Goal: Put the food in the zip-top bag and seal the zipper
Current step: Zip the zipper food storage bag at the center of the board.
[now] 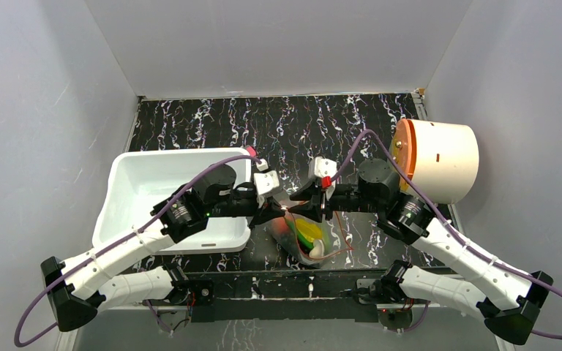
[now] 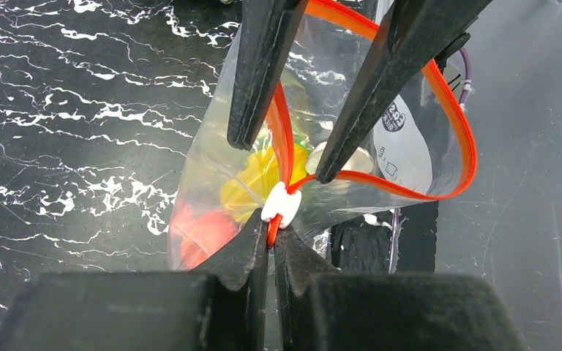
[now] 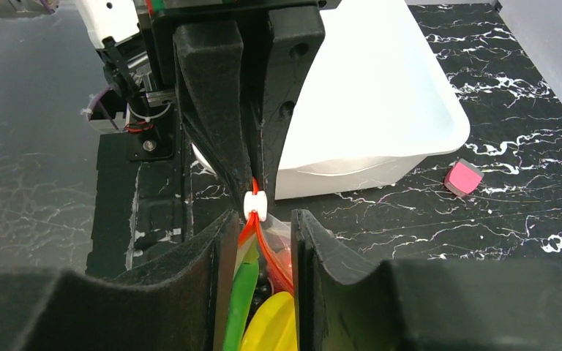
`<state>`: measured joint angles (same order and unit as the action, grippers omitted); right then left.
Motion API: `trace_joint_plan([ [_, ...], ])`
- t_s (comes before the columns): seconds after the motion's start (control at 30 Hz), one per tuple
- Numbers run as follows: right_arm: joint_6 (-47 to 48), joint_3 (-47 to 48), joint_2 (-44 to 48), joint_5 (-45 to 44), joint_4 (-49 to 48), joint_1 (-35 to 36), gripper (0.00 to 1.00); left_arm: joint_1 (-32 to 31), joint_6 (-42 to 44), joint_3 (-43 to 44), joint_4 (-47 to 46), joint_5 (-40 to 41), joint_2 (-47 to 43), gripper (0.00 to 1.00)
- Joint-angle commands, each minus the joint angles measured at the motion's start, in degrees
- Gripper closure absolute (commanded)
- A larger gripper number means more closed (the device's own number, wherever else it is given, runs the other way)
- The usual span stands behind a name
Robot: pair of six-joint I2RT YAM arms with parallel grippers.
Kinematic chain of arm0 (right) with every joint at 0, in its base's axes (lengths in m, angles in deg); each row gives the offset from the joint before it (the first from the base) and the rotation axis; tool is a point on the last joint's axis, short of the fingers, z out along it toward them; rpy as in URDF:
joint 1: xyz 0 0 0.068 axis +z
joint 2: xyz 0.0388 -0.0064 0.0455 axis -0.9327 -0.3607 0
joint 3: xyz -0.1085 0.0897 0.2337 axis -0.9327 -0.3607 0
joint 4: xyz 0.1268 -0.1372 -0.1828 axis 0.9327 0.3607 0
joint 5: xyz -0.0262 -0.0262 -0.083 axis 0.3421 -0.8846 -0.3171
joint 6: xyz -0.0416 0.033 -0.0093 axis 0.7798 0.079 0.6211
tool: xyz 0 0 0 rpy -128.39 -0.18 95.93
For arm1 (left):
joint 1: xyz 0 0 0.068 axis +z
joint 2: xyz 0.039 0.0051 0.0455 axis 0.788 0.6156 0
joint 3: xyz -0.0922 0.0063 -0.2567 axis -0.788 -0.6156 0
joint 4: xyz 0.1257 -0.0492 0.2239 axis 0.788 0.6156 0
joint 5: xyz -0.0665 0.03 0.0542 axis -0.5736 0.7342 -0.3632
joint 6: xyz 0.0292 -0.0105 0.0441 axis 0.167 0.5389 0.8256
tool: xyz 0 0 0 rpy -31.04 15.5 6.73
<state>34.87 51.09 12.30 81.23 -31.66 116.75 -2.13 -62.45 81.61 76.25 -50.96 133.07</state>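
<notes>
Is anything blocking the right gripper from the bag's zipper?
Nothing visible does. The right gripper straddles the zipper beside its white slider, and the left gripper pinches the strip on the slider's other side.

The left gripper (image 1: 272,212) and right gripper (image 1: 317,208) meet tip to tip over the bag (image 1: 304,240) in the near middle, closing that space. The bin (image 1: 111,201) fills the left side, the drum (image 1: 445,161) the far right; a pink block (image 1: 251,152) lies at the bin's far right corner. Between bin and drum the far table (image 1: 300,121) lies open.
</notes>
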Motion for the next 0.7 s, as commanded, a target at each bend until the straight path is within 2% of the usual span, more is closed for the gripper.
trace_joint_plan([
  [0.0,1.37,-0.48,0.08,0.62,-4.41,0.76,0.69,-0.24,-0.73,2.91,-0.79,-1.0,-0.33,1.0],
  [0.37,0.89,-0.66,-1.76,-2.26,-6.23,3.54,0.69,-0.24,-1.62,4.46,-1.39,-1.8,1.49,1.0],
  [0.5,1.36,-0.65,-1.88,-3.32,-5.93,4.12,0.76,-0.27,-1.51,5.08,-0.98,-2.04,1.53,1.0],
  [0.57,1.62,-0.79,-1.72,-4.57,-5.85,4.25,0.85,-0.24,-1.42,5.03,-0.91,-2.13,1.29,1.0],
  [0.67,2.42,-1.09,-1.19,-6.63,-5.18,4.31,0.91,-0.25,-1.1,4.94,-0.5,-2.47,0.78,1.0],
])
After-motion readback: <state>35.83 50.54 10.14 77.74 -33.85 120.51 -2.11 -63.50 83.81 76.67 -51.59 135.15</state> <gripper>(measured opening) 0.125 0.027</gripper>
